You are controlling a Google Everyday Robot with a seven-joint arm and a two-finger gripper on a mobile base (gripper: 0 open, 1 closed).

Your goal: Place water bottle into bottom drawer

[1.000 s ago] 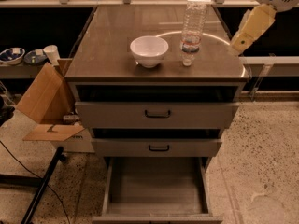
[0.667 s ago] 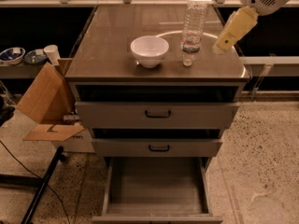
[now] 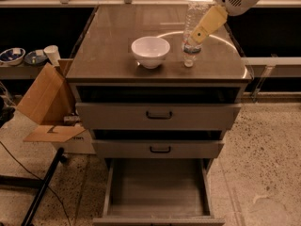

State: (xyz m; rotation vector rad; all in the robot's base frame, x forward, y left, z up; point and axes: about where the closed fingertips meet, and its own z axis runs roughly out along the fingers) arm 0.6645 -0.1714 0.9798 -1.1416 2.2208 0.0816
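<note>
Nearest the camera, the bottom drawer [image 3: 157, 194] is pulled well out, its plain grey inside bare and ready to take something. Above it, the two shallower drawers [image 3: 159, 114] with black handles are partly open. Further back on the cabinet top [image 3: 108, 46], the white bowl [image 3: 150, 51] sits left of centre, and the water bottle [image 3: 193, 14] stands upright just to its right, apart from the bowl and nowhere near the drawer. The gripper [image 3: 200, 31] reaches in from the upper right, its pale yellow end lying across the bottle's label band. From this angle I cannot tell whether it has hold of the bottle or is only alongside it. The step in hand looks to be the grasp — the place has not begun. The next move would need a firm hold on the crinkled body and a lift clear of the top without catching the bowl. Then comes a carry forward past the cabinet's front edge and a long descent into the open drawer below — set down gently, since a slim bottle tips easily.
</note>
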